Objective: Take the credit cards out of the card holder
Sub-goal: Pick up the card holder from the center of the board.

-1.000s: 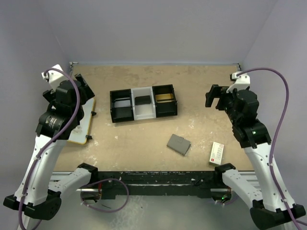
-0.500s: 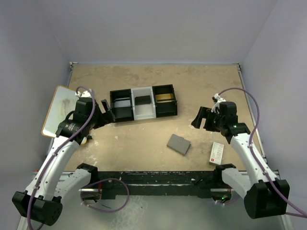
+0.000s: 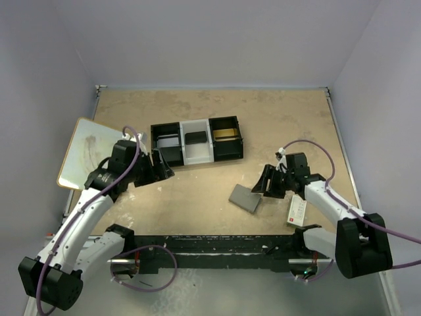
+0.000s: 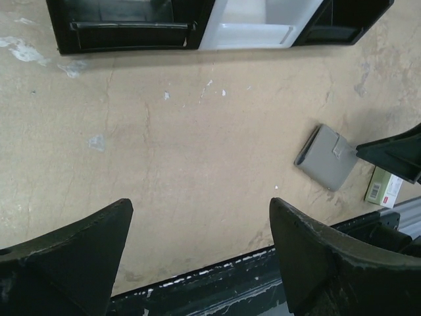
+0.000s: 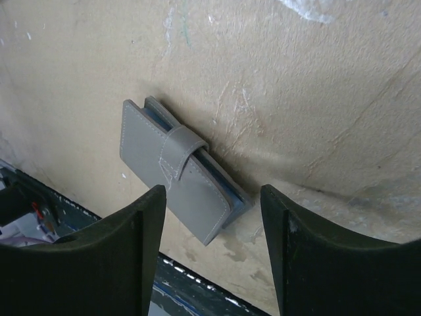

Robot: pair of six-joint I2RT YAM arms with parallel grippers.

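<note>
Board: a white flat board (image 3: 82,153) with a yellowish edge lies askew at the far left of the overhead view, on the left margin of the tan, scuffed worktop (image 3: 197,191).
Left claw: the left claw (image 3: 160,168) sits centre-left in the overhead view, just beside the tray's lower left corner. In its own wrist view (image 4: 197,210) the two dark fingers stand wide apart with only bare worktop between them, so it is open and holds nothing.
Tray: a three-compartment tray (image 3: 196,141) lies above centre, black at both ends and white in the middle. The white section holds a dark rectangular thing and the right black section something yellowish. What the left section holds I cannot tell.
Card holder: the grey card holder (image 3: 245,198) lies flat and angled on the worktop, right of centre and low in the overhead view, near the black front rail. It is folded shut with a tab strap across it (image 5: 181,170), and a blue-grey edge shows between its panels. The left wrist view shows it at mid-right (image 4: 327,157).
Right claw: the right claw (image 3: 266,181) is just right of the card holder, pointing toward it. Its wrist view (image 5: 210,197) shows the fingers apart with the holder's near end in the gap. It is open, with nothing clamped, and contact cannot be told.
Small box: a white-and-red small box (image 3: 297,210) lies at lower right, beside the right arm and apart from the holder.
</note>
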